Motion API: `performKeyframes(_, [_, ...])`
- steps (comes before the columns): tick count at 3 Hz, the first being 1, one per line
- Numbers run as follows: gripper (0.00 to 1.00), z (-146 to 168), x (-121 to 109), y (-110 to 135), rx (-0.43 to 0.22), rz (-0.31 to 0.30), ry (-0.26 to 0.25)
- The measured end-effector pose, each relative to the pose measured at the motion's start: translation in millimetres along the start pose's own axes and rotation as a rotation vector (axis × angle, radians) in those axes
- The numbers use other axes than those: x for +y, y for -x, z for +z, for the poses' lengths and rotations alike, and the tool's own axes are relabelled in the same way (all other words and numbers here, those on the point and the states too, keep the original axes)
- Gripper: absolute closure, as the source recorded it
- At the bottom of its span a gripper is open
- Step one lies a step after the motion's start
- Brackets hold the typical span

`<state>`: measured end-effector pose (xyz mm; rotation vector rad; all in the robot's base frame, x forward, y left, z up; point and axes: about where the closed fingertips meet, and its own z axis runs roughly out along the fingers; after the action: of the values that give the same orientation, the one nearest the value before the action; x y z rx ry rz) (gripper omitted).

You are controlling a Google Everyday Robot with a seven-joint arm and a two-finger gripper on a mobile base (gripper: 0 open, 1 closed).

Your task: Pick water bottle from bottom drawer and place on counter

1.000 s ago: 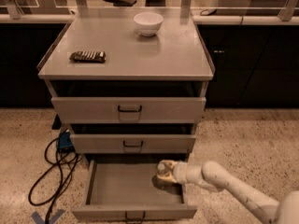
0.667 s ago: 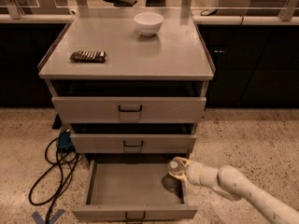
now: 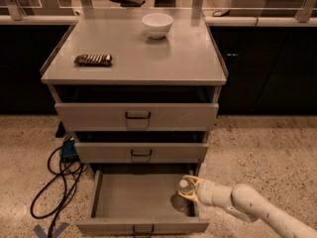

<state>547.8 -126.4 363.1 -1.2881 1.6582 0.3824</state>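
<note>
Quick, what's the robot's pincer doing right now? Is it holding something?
Pincer: closed on the water bottle, over the right side of the open bottom drawer.

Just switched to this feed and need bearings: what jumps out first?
The gripper holds the water bottle above the right end of the open bottom drawer. Up on the counter sit a white bowl at the back and a dark packet at the left.
</note>
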Motion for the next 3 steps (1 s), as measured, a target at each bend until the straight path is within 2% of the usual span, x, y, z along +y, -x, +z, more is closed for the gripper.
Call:
performKeyframes(1, [1.00, 12.1, 11.7, -2.0, 0.016, 0.030, 0.027])
performKeyframes(2, [1.00, 21.2, 17.2, 29.4, 0.051, 0.055, 0.072])
performKeyframes(3, [1.00, 19.8, -7.7, 87.4, 0.079, 0.050, 0.130])
